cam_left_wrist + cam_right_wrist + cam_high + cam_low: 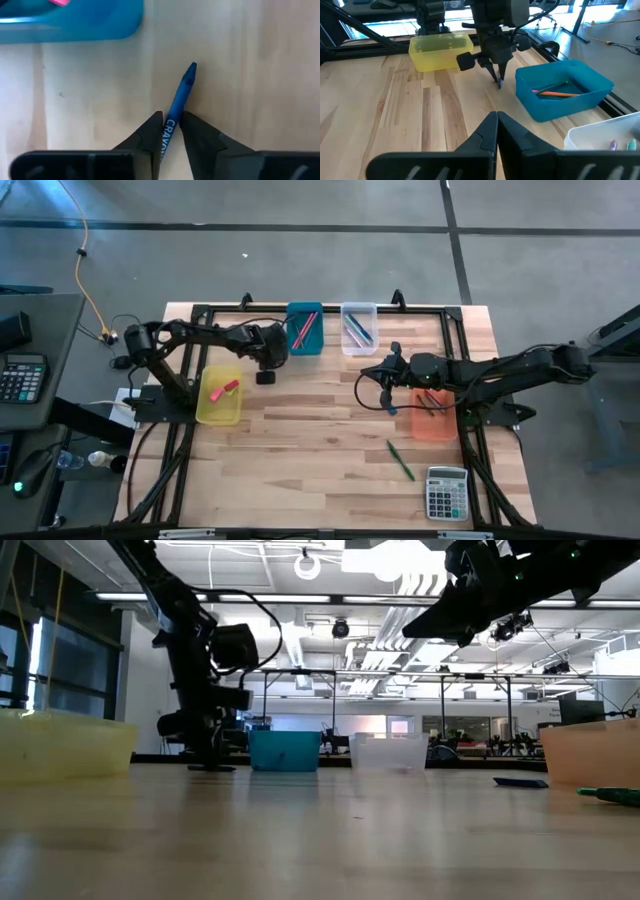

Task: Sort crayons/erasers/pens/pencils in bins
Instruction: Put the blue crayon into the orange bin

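A blue crayon [177, 102] lies on the wooden table just in front of the teal bin [305, 328], its pointed end toward that bin. My left gripper [265, 377] points down over it and is closing on it. The teal bin holds pink and orange sticks. The yellow bin [220, 395] holds red and pink erasers. My right gripper [496, 117] hangs shut, with nothing in it, above the table beside the orange bin [435, 418]. A green pen [400, 460] lies flat on the table. My left gripper has the crayon's paper-wrapped shaft [170, 125] between its two fingertips, behind the pointed end [191, 70]. The fingers come from above, pointing steeply down, and lie across the crayon. The crayon's point is at the tabletop; whether the rest is lifted I cannot tell.
The clear bin [358, 328] stands next to the teal one at the far edge. A grey calculator [447, 492] lies at the near right corner. A small blue piece [391, 409] lies on the table below my right gripper. Bare wood spreads across the table's middle.
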